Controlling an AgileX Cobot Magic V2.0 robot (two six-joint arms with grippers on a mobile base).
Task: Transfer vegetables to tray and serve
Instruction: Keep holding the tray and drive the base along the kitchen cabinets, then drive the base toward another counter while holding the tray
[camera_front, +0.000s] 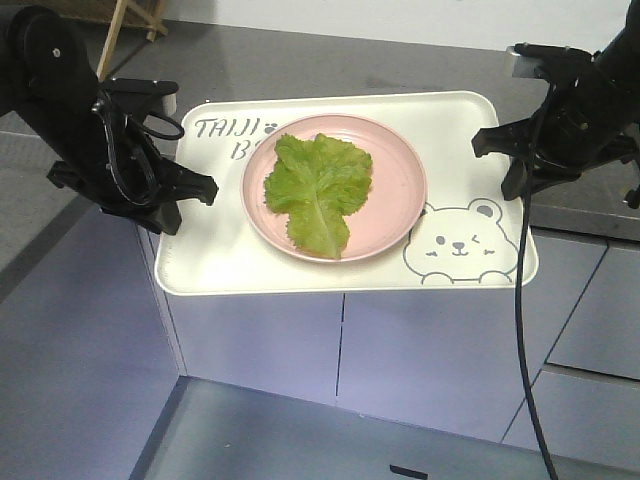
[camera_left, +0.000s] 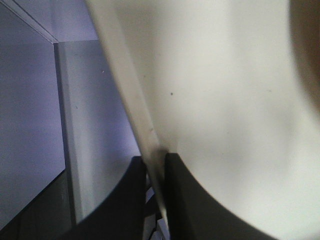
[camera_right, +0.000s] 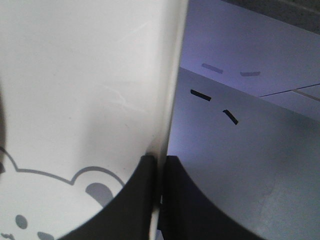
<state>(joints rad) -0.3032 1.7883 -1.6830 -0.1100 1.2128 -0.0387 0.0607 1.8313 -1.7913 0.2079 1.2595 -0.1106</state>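
The lettuce leaf (camera_front: 318, 190) lies on the pink plate (camera_front: 400, 190) at the middle of the tray (camera_front: 220, 250), so serving looks like the step in hand. The left hand (camera_left: 156, 160) is clamped on the tray's left rim, the right hand (camera_right: 158, 160) on its right rim beside the bear. The next move calls for both carrying it level, moving together.
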